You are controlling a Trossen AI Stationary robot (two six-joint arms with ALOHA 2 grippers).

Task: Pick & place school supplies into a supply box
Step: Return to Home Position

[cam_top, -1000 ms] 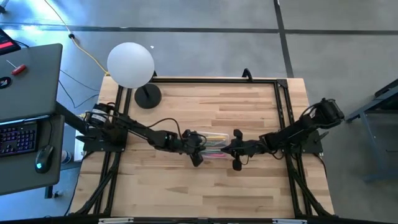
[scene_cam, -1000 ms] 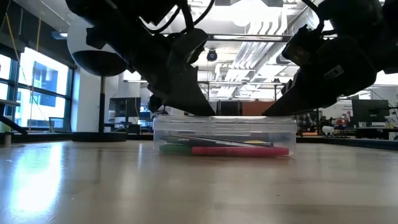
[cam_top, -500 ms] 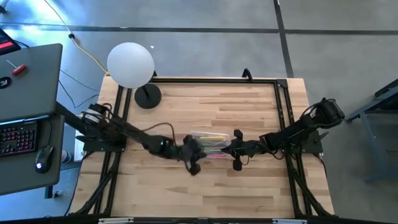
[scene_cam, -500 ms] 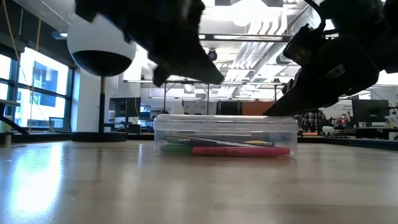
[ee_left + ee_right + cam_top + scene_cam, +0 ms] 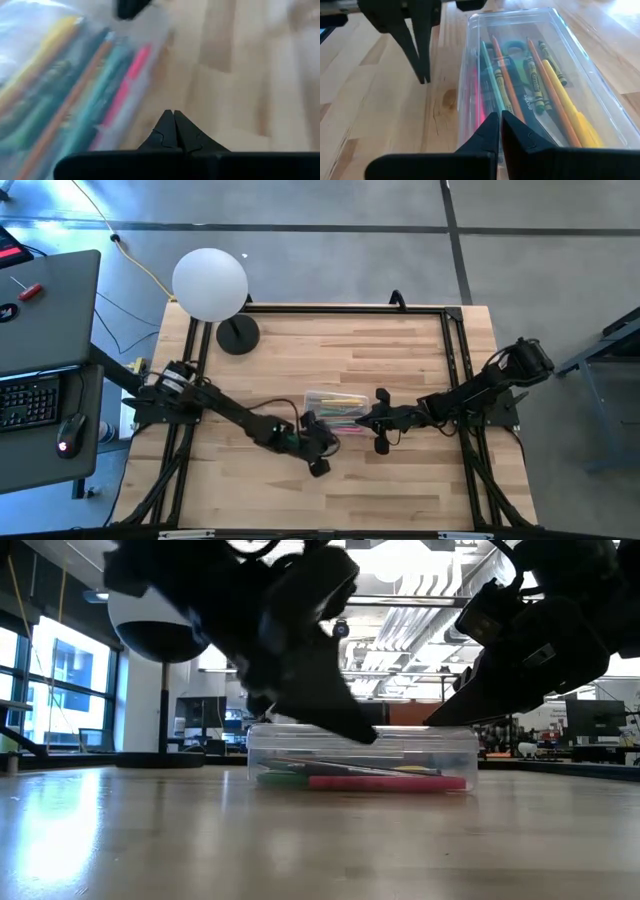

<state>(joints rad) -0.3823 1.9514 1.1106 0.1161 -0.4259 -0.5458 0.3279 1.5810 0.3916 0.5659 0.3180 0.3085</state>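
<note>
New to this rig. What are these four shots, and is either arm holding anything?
Two dark robot arms work at a wooden table. One shot looks straight down, one level across the tabletop, two come from wrist cameras. Between the arms lies a clear supply box with pencils, crayons and green-handled scissors inside. A white globe lamp stands at one corner. The left gripper hangs beside the box, the right gripper at its end; both are shut, holding nothing.
</note>
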